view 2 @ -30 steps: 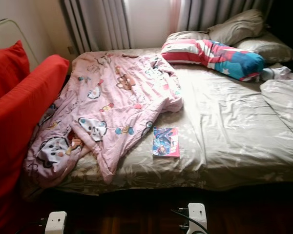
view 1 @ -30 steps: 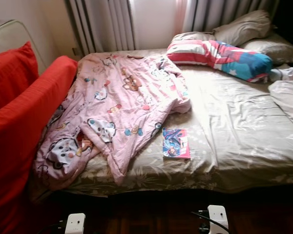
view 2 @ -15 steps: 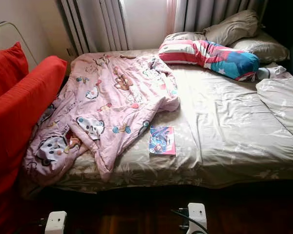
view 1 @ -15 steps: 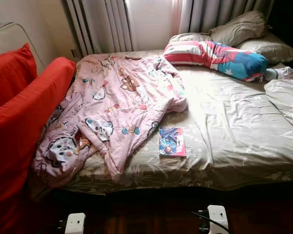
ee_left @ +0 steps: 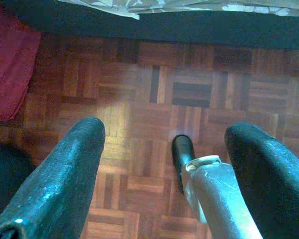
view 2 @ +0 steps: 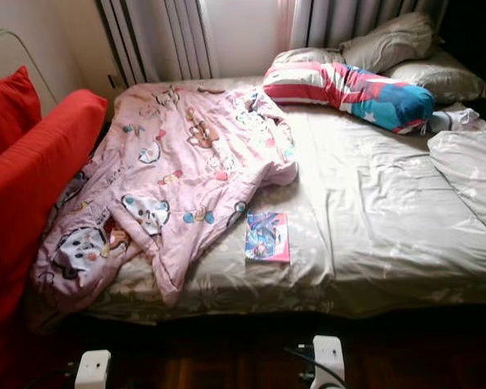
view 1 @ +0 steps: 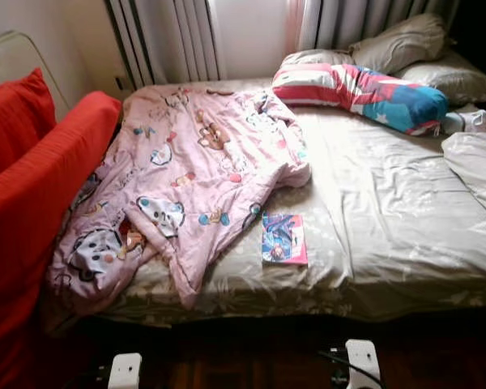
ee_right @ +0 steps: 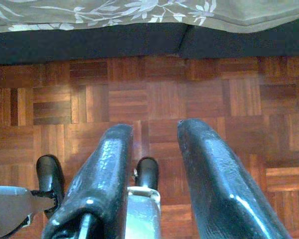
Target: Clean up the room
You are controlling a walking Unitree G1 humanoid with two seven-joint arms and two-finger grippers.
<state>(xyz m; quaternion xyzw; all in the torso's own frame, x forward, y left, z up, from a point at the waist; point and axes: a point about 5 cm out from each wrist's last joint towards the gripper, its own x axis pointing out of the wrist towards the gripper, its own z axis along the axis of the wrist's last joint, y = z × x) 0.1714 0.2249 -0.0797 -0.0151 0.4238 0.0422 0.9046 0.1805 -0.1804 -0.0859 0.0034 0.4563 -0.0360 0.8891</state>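
Eye views, risk: the pink blanket (view 1: 178,186) is crumpled on the bed (view 1: 389,211) and droops over its near edge; I judge a one-corner pull could catch the book (view 1: 284,238) beside it.
Eye views, obstacles: red cushion (view 1: 40,186) crowds the bed's left side; striped pillow (view 1: 360,87) lies at its head.
Left wrist view: my left claw (ee_left: 164,164) hangs spread over the floor (ee_left: 139,84) before the bed, holding nothing.
Right wrist view: my right claw (ee_right: 154,169), fingers narrowly apart, holds nothing.

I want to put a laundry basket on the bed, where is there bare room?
The bare sheet between the book and the crumpled bedding at the right edge is free. The left half is crowded by the pink quilt; the head by the striped bolster and pillows.
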